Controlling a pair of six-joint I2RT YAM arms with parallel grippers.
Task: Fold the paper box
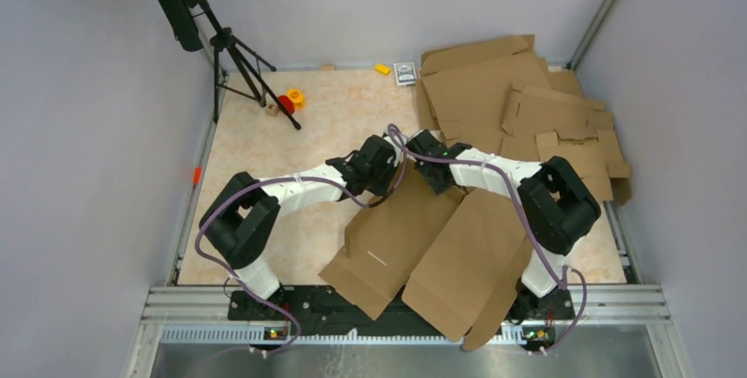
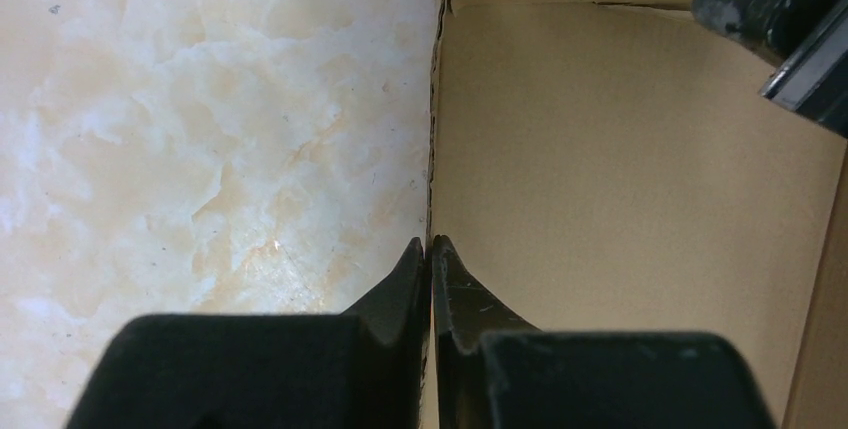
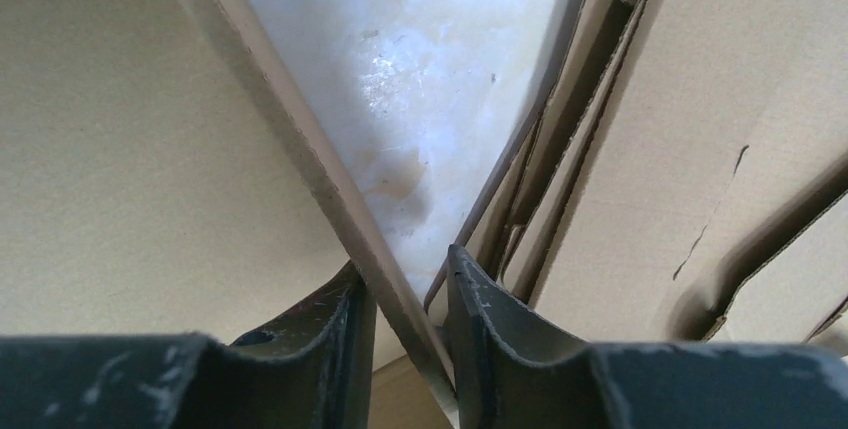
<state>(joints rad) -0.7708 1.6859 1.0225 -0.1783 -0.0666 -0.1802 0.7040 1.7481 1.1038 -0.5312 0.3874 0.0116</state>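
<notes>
The paper box (image 1: 423,246) is a large brown cardboard piece lying in front of both grippers, its near end hanging over the table's front edge. My left gripper (image 1: 380,177) is at its far left edge. In the left wrist view the gripper (image 2: 429,244) is shut on the thin cardboard edge, with the box panel (image 2: 620,169) to the right. My right gripper (image 1: 433,174) is at the box's far edge. In the right wrist view the gripper (image 3: 408,264) stands partly open, with a raised cardboard edge (image 3: 300,129) running slantwise between the fingers.
A stack of other brown cardboard blanks (image 1: 528,105) fills the back right and shows in the right wrist view (image 3: 700,99). A black tripod (image 1: 229,52) stands back left, with small yellow and red toys (image 1: 291,99) beside it. A yellow block (image 1: 381,69) and a small card box (image 1: 404,73) lie by the back wall.
</notes>
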